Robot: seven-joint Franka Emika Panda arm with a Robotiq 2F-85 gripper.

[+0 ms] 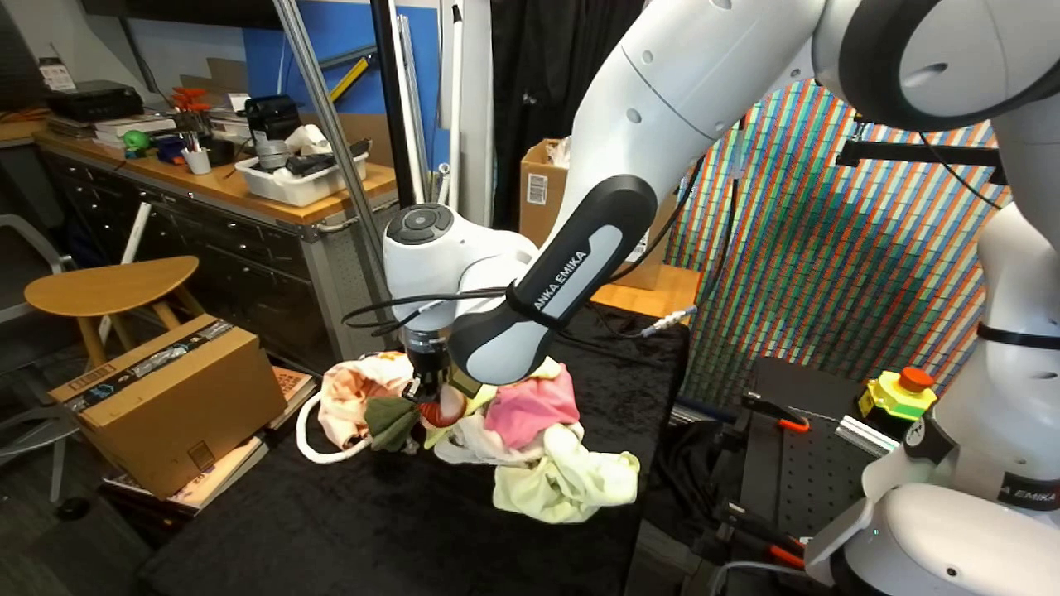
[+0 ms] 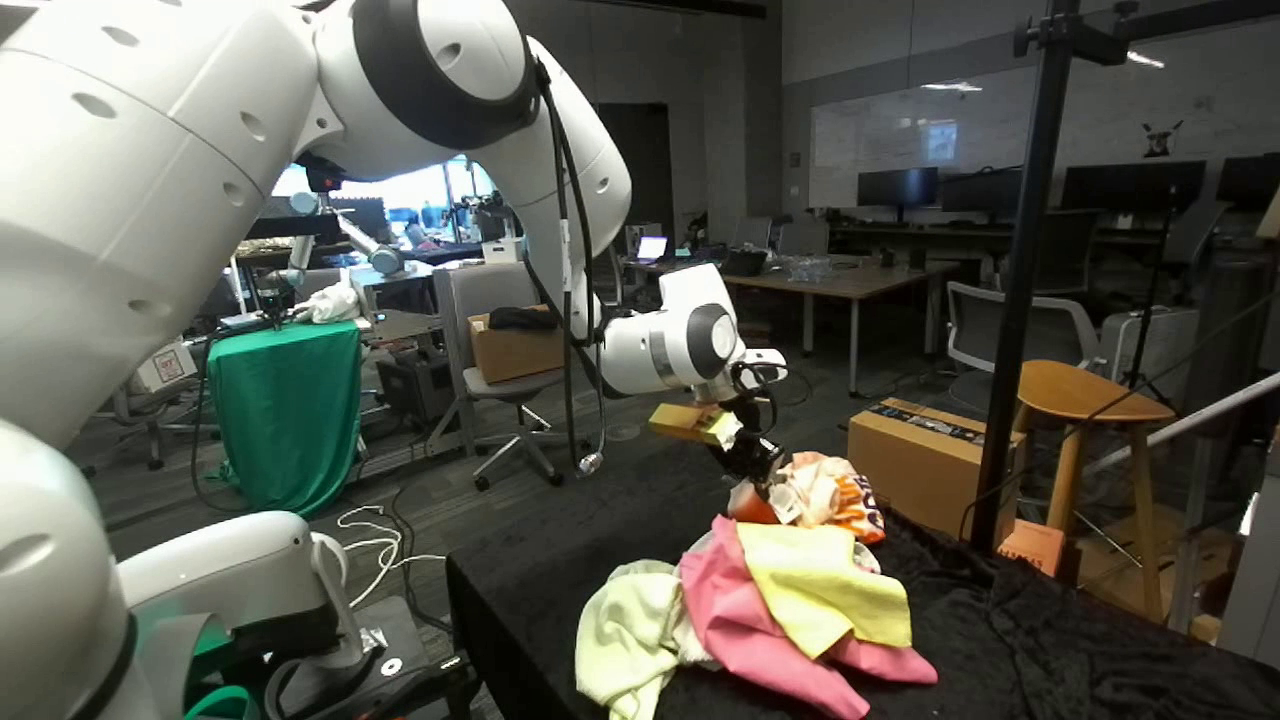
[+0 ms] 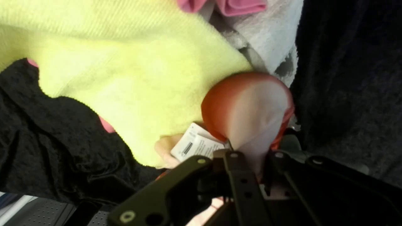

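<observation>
My gripper (image 1: 429, 396) points down into a pile of cloths; it also shows in an exterior view (image 2: 772, 486) and the wrist view (image 3: 251, 157). Its fingers are close together on a red and white cloth (image 3: 256, 106), which bulges out beyond them. A white printed tag (image 3: 198, 145) lies beside the left finger. A yellow cloth (image 3: 125, 75) lies by the held cloth, over a pink cloth (image 2: 735, 635). A pale green cloth (image 1: 571, 482) lies at the near end. A peach cloth (image 1: 358, 399) and a dark green cloth (image 1: 392, 422) lie beside the gripper. The fingertips are partly hidden.
The cloths lie on a black-covered table (image 1: 397, 530). A white loop (image 1: 308, 443) curves round the peach cloth. A cardboard box (image 1: 174, 406) stands beyond the table's edge. A black upright post (image 2: 1020, 300) rises beside the table. A red and yellow stop button (image 1: 903, 393) sits near the robot base.
</observation>
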